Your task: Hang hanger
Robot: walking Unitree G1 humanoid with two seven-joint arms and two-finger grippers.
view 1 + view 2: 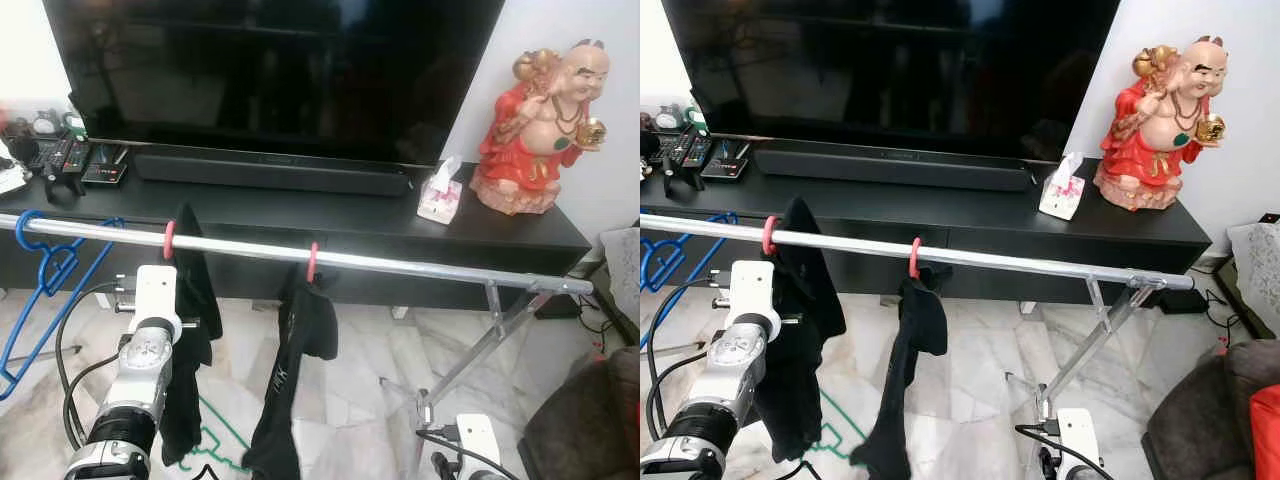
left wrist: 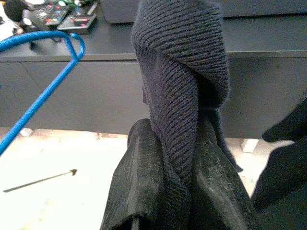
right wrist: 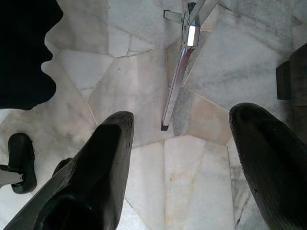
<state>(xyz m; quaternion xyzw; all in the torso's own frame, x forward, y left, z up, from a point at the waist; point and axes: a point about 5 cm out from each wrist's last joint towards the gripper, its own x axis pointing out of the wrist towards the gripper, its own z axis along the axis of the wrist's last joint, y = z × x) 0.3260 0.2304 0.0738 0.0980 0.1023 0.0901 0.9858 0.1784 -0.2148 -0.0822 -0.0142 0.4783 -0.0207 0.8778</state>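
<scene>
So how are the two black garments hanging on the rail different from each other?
The left black garment is ribbed knit, and the left gripper is shut on it; the right black garment hangs free, untouched. The left one looks wider, the right one narrower and twisted. Both hang from pink hooks on the metal rail.

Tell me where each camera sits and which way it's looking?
Left eye: on the head, looking forward and down at the rail, the TV and the left arm.
Right eye: beside it, same scene, with the statue.
Left wrist: on the left arm, looking along the left gripper, shut on a dark garment; blue hanger beside.
Right wrist: on the right arm, looking down past the open right gripper at the floor.
Both eyes share the rail and garments.
</scene>
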